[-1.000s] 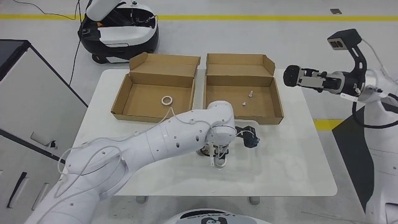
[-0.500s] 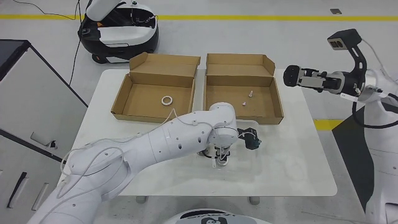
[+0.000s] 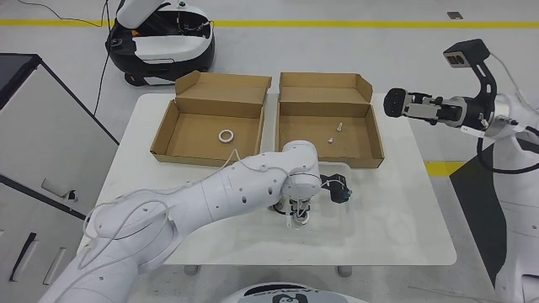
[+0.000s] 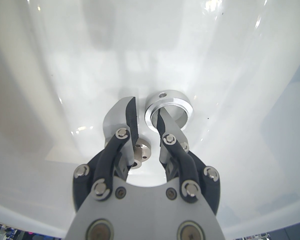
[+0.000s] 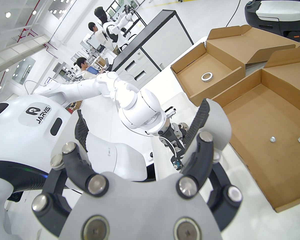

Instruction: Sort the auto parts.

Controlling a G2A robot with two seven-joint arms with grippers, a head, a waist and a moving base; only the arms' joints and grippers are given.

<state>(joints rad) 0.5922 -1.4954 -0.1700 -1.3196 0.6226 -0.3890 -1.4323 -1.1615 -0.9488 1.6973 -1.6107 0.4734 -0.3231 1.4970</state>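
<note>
The glossy white table carries 2 open brown boxes side by side along its far edge. The left cardboard box holds a loose silver ring and the right cardboard box holds 2 small silver fasteners, which suggests 1 box per kind of part. The left arm stretches from the near left corner across to the front middle of the table, its wrist turned straight down so that the left gripper meets the surface from above. The right arm is held level and raised beside the table's right edge, well apart from the work. The right gripper is spread wide with nothing in it, probably parked there to keep the boxes unobstructed. Under the left gripper a silver metal ring collar with a threaded side hole lies flat in a clear plastic bin on the table. 1 finger sits inside its bore and the other finger stands just outside the wall, a narrow gap showing there, so the jaws are narrowly apart and straddle the wall without pinching it yet. That straddle looks chosen because the collar is low and smooth, and its wall offers the easiest hold. A small flanged metal hub lies in the bin just beside the collar, beneath the gripper, not yet sorted.
</note>
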